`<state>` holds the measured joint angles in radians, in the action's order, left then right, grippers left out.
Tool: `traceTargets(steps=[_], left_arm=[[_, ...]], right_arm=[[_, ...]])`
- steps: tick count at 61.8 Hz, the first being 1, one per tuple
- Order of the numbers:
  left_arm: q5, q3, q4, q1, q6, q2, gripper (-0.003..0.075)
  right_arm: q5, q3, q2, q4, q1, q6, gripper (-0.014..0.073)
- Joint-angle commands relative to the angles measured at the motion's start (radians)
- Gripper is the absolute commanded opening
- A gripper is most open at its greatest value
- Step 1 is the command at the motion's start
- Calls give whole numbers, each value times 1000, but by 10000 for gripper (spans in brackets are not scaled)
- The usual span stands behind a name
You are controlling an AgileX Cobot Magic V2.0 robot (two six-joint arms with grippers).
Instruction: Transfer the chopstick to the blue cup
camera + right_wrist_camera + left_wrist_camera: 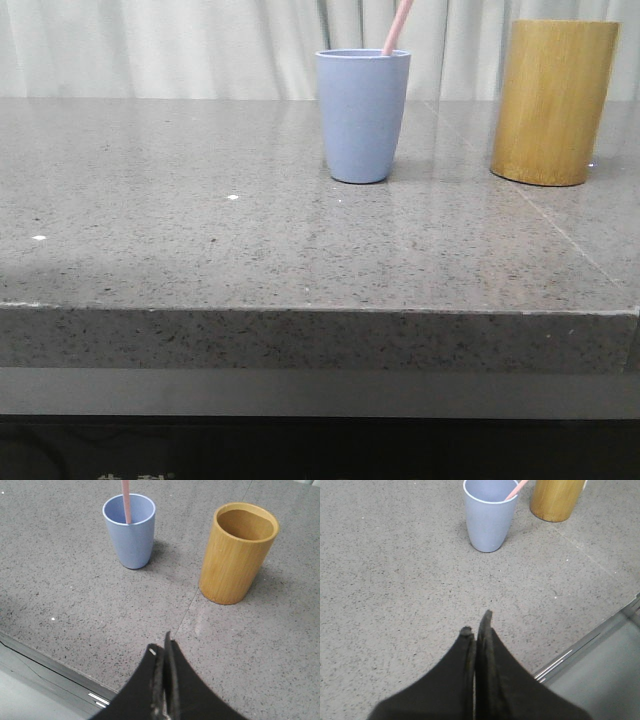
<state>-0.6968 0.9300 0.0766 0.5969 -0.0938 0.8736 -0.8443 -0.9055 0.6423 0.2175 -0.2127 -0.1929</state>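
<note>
The pale blue cup (362, 115) stands upright on the grey stone table. The pink chopstick (397, 27) leans inside it, its upper end rising past the rim to the right. In the left wrist view the blue cup (489, 515) with the chopstick (516, 489) lies well ahead of my left gripper (476, 625), whose black fingers are pressed together on nothing. In the right wrist view the blue cup (130, 530) and chopstick (126, 500) stand far from my right gripper (162, 645), which is also shut and holds nothing.
A taller yellow-brown bamboo cylinder (553, 102) stands to the right of the blue cup, hollow inside (237, 552). The table's front edge (320, 310) runs across below; both grippers hover near that edge.
</note>
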Motion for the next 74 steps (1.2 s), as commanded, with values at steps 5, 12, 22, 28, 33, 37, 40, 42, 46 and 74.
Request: traceTargets(steps=[5,12,22,28,33,37,40,42,46,74], left_arm=[[55,27,-91,2,6,-8,-19],[123,-26,-161,-19,6,-80,-19],[292,-220,-144,-176,6,-282,-19],[383,-355,-138,-287,6,-411,-19],[439,-471,-124,-359,6,-511,-19],[477,-557,-106,-415,6,-600,-19],[508,-621,-93,-446,6,-660,-19],[532,-665,-77,-463,6,-693,-19],[587,-740,-48,-495,6,-763,-19],[782,-947,5,-520,6,-902,-19]], right_arm=[[70,-25,0,-4,4,0,-69],[70,-25,0,-3,4,0,-69],[70,-25,0,-3,4,0,-69],[70,-25,0,-3,4,0,-69],[70,-25,0,-3,4,0,-69],[70,-25,0,-3,4,0,-69],[70,-25,0,-3,4,0,-69],[70,-25,0,-3,4,0,-69],[70,-25,0,-3,4,0,-69],[66,-25,3,-3,4,0,-69]])
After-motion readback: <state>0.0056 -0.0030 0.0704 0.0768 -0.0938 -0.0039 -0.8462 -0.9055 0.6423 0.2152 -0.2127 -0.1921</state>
